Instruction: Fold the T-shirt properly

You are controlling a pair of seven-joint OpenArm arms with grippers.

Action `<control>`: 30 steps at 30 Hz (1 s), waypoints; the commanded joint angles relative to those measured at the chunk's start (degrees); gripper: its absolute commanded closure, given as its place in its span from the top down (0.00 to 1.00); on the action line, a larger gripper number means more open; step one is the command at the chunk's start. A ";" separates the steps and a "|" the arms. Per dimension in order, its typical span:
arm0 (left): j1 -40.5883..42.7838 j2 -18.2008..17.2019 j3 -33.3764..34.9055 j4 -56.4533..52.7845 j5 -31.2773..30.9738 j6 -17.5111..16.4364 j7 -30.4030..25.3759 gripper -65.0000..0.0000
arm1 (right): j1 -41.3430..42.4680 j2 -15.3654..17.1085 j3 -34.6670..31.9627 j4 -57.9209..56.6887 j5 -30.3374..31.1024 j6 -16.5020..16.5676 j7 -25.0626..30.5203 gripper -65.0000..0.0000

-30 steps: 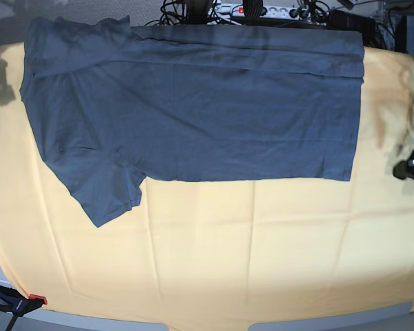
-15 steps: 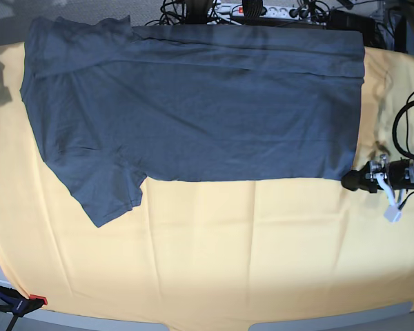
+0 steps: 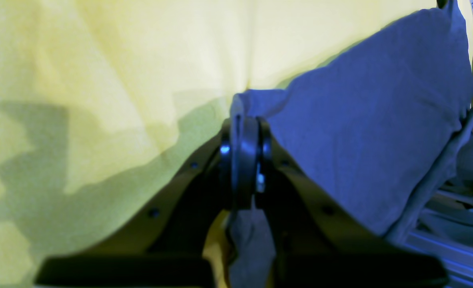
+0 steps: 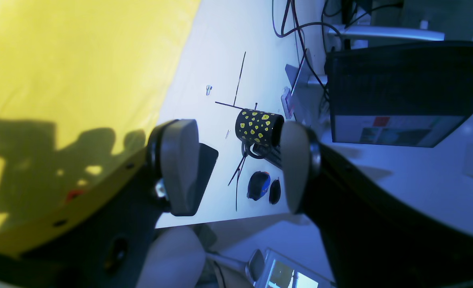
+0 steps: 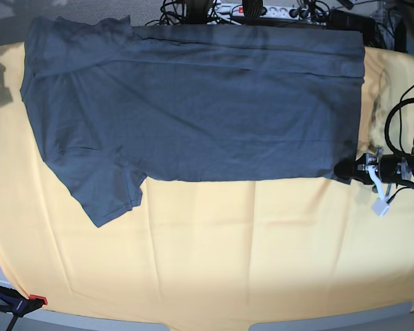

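The dark slate-blue T-shirt (image 5: 193,103) lies flat and sideways on the yellow cloth, its hem to the right and one short sleeve (image 5: 110,193) sticking out at the lower left. Its far long edge is folded over along the top. My left gripper (image 5: 345,169) sits at the shirt's near right hem corner. In the left wrist view the left gripper (image 3: 245,122) is shut, with T-shirt (image 3: 372,120) fabric pinched between its pads. My right gripper (image 4: 236,164) is open and holds nothing. It hangs beyond the cloth's edge, and the base view does not show it.
A yellow cloth (image 5: 228,262) covers the table. A clamp (image 5: 17,303) grips its near left corner. Cables and a power strip (image 5: 262,10) run along the back. Beside the table are a black mug with yellow spots (image 4: 258,127) and a dark screen (image 4: 400,88).
The left arm has come in from the right edge to the shirt's near hem corner, and its jaws have shut on the fabric. The shirt itself has not shifted.
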 commanded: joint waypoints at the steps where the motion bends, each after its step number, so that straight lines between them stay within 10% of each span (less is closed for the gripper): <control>1: -2.03 -0.79 -0.94 0.17 1.08 0.14 0.57 0.00 | 0.31 1.14 0.83 0.28 -1.38 -0.44 1.03 0.53; 12: -8.81 -0.81 -10.36 0.17 1.66 0.14 0.98 0.00 | 0.31 1.16 0.81 -1.60 -7.32 1.27 8.13 0.53; 20: -6.67 -0.61 -10.36 0.17 1.53 0.14 0.55 0.00 | 5.66 0.59 0.74 -5.51 2.43 -4.46 16.24 0.53; 30: -5.60 -0.63 -10.36 0.17 1.38 0.14 0.63 0.00 | 30.60 -13.03 -3.93 -18.21 26.93 10.05 16.33 0.53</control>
